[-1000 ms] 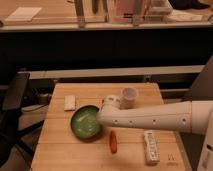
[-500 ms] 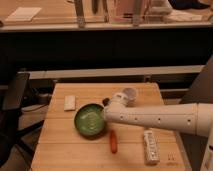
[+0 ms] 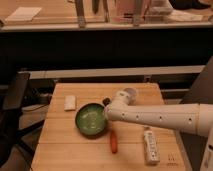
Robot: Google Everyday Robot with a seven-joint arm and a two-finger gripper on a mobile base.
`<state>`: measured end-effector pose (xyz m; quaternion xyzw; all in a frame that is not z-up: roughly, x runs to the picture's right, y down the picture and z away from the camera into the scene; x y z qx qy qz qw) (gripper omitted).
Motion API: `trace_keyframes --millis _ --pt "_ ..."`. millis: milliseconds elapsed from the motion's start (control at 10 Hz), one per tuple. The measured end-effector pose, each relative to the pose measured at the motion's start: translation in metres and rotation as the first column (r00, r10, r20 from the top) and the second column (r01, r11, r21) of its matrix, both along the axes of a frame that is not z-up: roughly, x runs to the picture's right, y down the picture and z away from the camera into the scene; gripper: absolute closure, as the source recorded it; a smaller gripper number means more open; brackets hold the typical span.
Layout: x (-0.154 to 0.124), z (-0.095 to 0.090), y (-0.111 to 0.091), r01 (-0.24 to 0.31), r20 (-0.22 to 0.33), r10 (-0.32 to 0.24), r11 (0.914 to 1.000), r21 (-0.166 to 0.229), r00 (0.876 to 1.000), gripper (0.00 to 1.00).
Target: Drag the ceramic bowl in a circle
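bowl (image 3: 92, 120): round, shallow, green, dark rim, glossy inside
pose: upright on the table
place: centre-left
gripper (image 3: 106, 106): at its right rim

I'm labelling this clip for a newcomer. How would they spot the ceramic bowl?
On the wooden table, look near the middle, where the gripper at the end of the white arm meets the ceramic bowl. It is round, green and the widest dish there.

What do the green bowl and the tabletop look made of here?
The ceramic bowl looks like glazed ceramic, its inside glossy with light patches. The table looks like pale matte wood with faint plank lines. The hand sits at the bowl's right rim.
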<state>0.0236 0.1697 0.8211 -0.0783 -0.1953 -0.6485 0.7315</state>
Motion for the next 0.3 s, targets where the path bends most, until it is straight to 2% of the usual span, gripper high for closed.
trace_keyframes --millis 300 --pt "-0.0008 0.0014 -0.0044 0.014 0.010 -0.013 0.9999 -0.005 1.000 0.97"
